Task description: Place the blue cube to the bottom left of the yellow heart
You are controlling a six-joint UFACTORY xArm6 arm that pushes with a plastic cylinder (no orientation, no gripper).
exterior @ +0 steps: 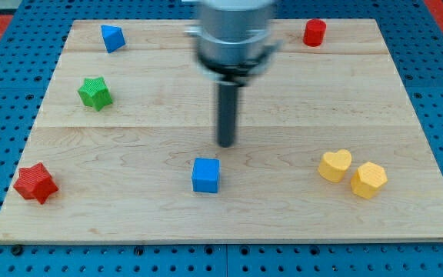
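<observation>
We see my tip [226, 143] just above the blue cube [205, 175], a little to its right, with a small gap between them; being a bare rod, it clamps nothing. The yellow heart [334, 165] lies well right of the cube, close beside a yellow hexagonal block [369, 179]

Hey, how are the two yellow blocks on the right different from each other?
The yellow heart has two rounded lobes at its top, while the yellow hexagon block has flat, angular sides. The heart sits nearer the view's left and slightly higher; the hexagon block is nearer the view's right and bottom edge. They share the same yellow colour, look about the same size, and lie close beside each other.
</observation>
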